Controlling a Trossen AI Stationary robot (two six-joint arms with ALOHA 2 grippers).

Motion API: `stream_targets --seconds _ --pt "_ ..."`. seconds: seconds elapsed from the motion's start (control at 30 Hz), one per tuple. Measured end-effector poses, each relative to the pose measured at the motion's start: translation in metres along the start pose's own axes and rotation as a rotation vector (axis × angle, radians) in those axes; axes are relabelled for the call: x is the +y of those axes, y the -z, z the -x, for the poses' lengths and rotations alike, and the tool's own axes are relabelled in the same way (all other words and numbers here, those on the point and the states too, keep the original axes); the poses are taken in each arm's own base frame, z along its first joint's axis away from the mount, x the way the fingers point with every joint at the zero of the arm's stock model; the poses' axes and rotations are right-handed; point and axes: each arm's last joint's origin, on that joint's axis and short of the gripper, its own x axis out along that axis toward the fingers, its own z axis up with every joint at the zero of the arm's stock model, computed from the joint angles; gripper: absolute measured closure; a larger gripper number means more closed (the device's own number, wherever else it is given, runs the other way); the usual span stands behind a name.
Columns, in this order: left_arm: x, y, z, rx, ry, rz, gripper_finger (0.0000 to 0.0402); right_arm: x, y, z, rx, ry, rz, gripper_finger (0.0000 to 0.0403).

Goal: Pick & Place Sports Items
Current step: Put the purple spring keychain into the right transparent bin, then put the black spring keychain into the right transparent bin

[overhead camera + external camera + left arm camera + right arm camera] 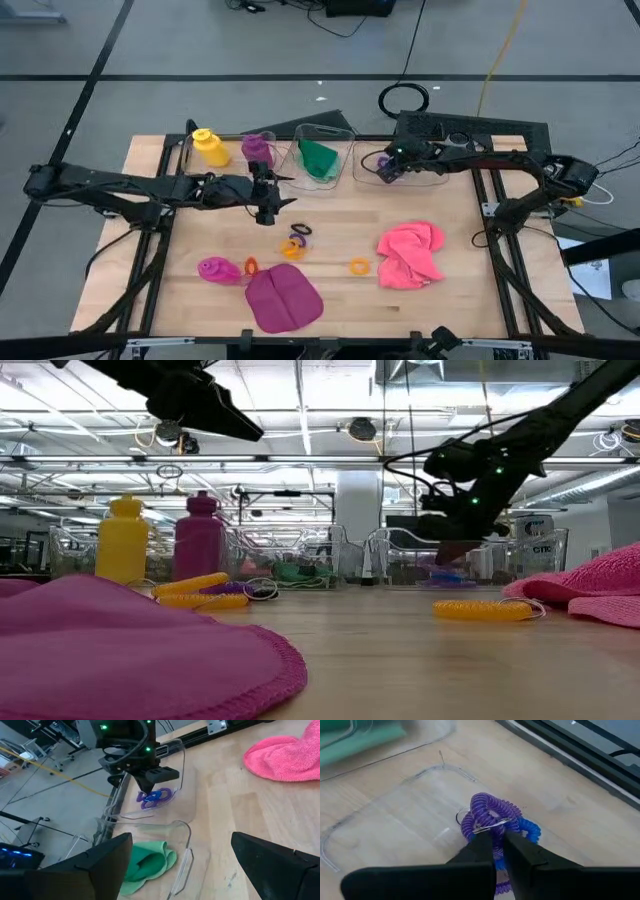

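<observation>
Right gripper point(499, 837) is reaching into the clear bin point(385, 815) at the table's far edge, fingers pressed together on the purple coil ring point(487, 812), which is lying beside a blue coil ring point(529, 829); its long axis cannot be judged. Left gripper point(272, 195) is hovering mid-table, fingers spread and empty.

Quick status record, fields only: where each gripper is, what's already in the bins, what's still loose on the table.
right gripper: shut on purple ring, low inside the right clear bin
left gripper: open, empty, above mid-table
in right bin: purple ring, blue ring
in middle bin: green cloth
standing at back left: yellow bottle, purple bottle
loose on table: pink cloth, magenta cloth, magenta bottle, several coil rings
</observation>
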Motion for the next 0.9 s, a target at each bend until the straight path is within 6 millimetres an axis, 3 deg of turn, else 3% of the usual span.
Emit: stream_targets --seconds 0.43,0.9 --pt "-0.0001 0.0000 0.0000 0.000 0.000 0.003 0.0117 0.0000 -0.0001 0.0000 -0.001 0.002 0.003 0.0395" --pt "0.0000 0.0000 0.0000 0.000 0.000 0.002 0.0117 0.0006 -0.0036 0.0001 -0.037 -0.003 -0.004 0.0261"
